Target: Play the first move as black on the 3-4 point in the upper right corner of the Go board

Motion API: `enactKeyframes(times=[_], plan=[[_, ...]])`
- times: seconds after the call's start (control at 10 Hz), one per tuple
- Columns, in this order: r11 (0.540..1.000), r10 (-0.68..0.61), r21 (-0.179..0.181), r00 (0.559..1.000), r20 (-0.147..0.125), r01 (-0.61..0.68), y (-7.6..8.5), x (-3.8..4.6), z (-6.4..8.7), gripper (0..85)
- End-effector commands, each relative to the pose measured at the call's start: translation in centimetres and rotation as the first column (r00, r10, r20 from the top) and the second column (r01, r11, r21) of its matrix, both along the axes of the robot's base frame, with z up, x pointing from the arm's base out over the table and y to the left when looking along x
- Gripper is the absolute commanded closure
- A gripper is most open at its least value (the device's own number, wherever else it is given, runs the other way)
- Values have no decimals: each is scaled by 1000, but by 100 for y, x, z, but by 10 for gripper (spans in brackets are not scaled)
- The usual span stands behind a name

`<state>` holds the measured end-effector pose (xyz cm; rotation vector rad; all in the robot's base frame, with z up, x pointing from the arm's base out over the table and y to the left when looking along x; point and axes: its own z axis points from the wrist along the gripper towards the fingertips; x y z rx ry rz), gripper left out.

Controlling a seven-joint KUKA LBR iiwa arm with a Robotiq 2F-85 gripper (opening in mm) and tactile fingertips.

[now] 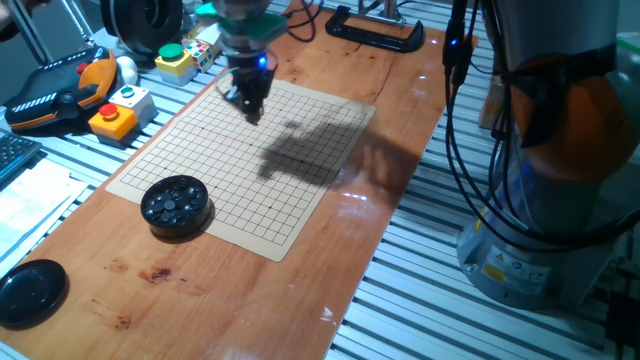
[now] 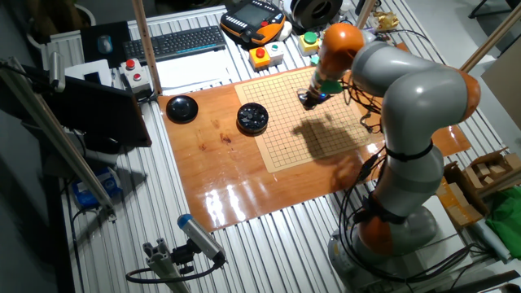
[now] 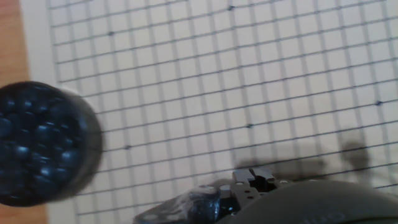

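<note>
The Go board [image 1: 300, 170] lies on the wooden table, and no stone shows on its grid. My gripper [image 1: 252, 113] hangs well above the board over its middle part, also seen in the other fixed view [image 2: 308, 99]. Its fingers look closed together. In the hand view a small dark glossy shape [image 3: 186, 204] sits at the fingertips and is part of the gripper, though it is blurred. I cannot tell which grid crossing lies under the tips. The black bowl of stones [image 1: 176, 205] stands on the board's near-left edge and shows in the hand view [image 3: 37, 143].
A flat black lid [image 1: 30, 292] lies on the table's near left. Button boxes [image 1: 118, 110] and a teach pendant [image 1: 60, 90] sit beyond the board's left side. A black clamp [image 1: 378, 30] lies at the far end. The arm's base [image 1: 540, 200] stands on the right.
</note>
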<state>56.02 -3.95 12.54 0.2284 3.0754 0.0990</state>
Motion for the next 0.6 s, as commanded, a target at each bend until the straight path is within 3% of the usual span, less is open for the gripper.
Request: enactKeyframes(times=[0.0, 0.5], plan=[[1000, 0, -6, 1000, -1, 0, -137, -45, -6, 843], [998, -59, 4, 998, -21, 59, -523, -159, -2, 843]])
